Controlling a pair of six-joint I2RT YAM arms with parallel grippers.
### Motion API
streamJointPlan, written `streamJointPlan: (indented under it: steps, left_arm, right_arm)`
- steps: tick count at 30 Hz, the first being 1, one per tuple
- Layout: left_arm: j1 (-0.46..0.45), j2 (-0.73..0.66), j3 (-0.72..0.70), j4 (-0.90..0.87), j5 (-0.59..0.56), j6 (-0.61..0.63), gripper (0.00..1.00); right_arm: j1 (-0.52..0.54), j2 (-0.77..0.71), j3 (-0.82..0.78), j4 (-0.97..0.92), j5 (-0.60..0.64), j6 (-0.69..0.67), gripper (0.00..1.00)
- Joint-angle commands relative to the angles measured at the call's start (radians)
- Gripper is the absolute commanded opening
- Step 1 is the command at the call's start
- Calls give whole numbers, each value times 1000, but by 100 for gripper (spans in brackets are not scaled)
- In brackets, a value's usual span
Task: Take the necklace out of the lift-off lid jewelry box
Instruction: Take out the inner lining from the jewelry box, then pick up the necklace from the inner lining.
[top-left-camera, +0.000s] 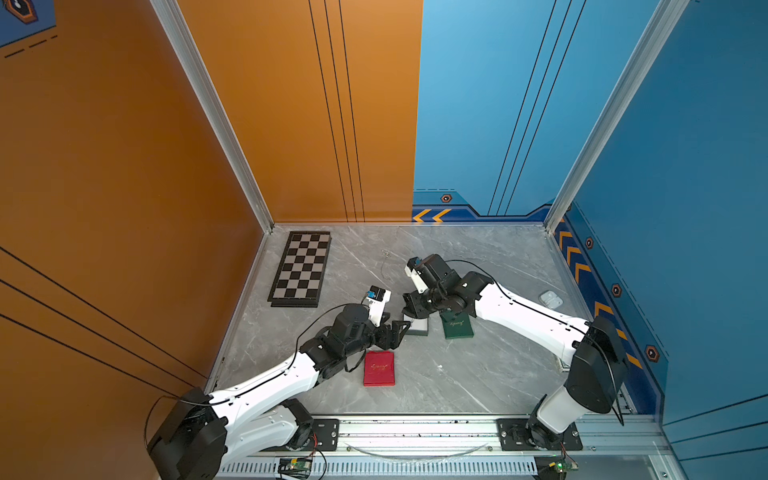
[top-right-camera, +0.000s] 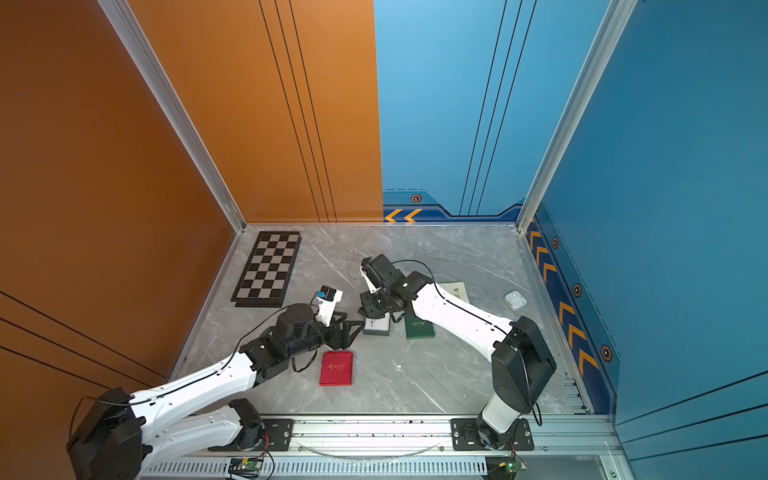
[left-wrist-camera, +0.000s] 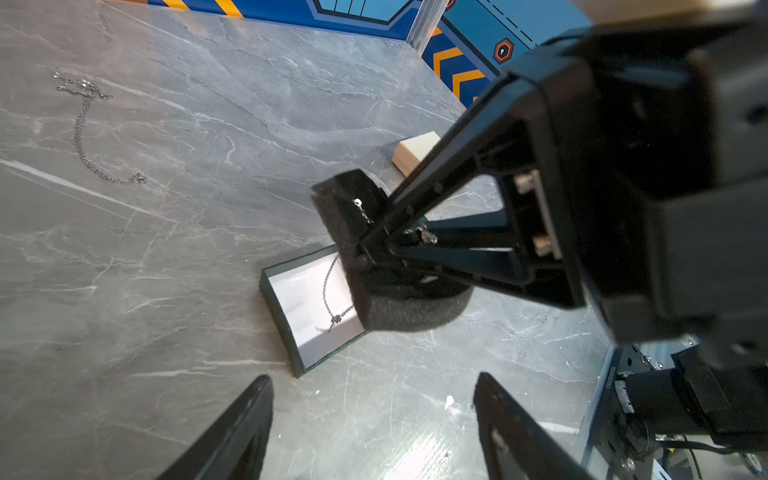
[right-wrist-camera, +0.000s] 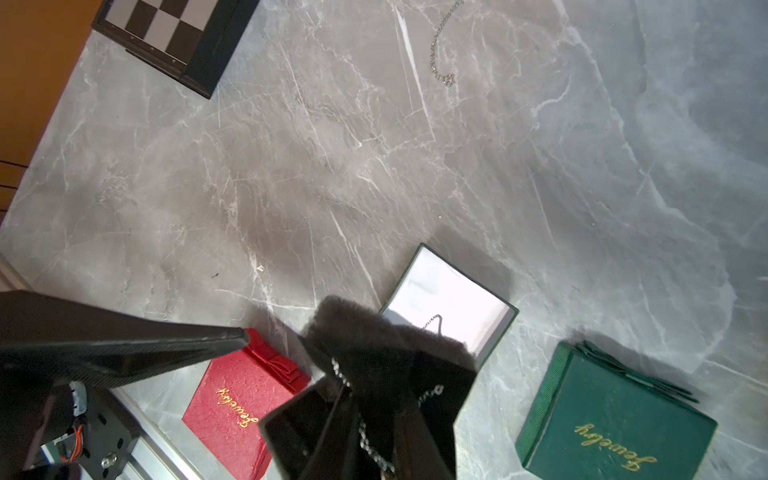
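Left wrist | right pincer (left-wrist-camera: 376, 245) grips foam (left-wrist-camera: 399, 311) (necklace (left-wrist-camera: 336, 319) threaded) over box (left-wrist-camera: 279, 324) | left pincer (left-wrist-camera: 372, 380) wide

Both top views look steeply down from high; both wrist views, close, share the open box (left-wrist-camera: 293, 293).

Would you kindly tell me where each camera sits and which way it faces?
Top views: high above the front rail, looking down toward the back wall; both arms show whole.
Left wrist: on the left arm, looking past the left end effector at the box base and the right end effector pinching the foam insert.
Right wrist: on the right arm, looking down past its end effector at foam insert, red box, green lid.
Both wrist views share box base, foam insert, necklace.
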Motion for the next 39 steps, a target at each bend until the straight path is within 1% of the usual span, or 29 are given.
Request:
streamJointPlan:
  steps: [1, 9, 11, 14, 15, 20, 24, 30, 33, 39]
  left_arm:
    - [17, 15, 31, 49, 41, -14, 73]
    - [41, 44, 33, 93, 77, -36, 59]
    - [48, 47, 31, 104, 84, -39, 53]
    - [52, 51, 28, 117, 95, -44, 41]
    - [54, 52, 26, 124, 99, -47, 40]
    - [68, 59, 10, 167, 128, -67, 39]
    - [72, 67, 11, 168, 143, -69, 39]
    - [76, 66, 7, 169, 154, -67, 28]
    - [78, 63, 3, 169, 161, -71, 28]
    - [79, 52, -15, 168, 159, -78, 44]
  right_arm:
    - [12, -31, -18, 27, -26, 6, 16]
    - [23, -31, -26, 44, -43, 1, 16]
    - [25, -31, -27, 45, -46, 1, 16]
    - [26, -32, -28, 50, -51, 1, 16]
    - [26, -33, -30, 52, -55, 1, 16]
    - [26, -39, -37, 71, -79, 7, 16]
    - [27, -46, -48, 94, -96, 19, 16]
    - [24, -54, -64, 127, -122, 39, 16]
    - [18, -61, -74, 147, -126, 51, 16]
    - [9, -64, -81, 160, -125, 62, 15]
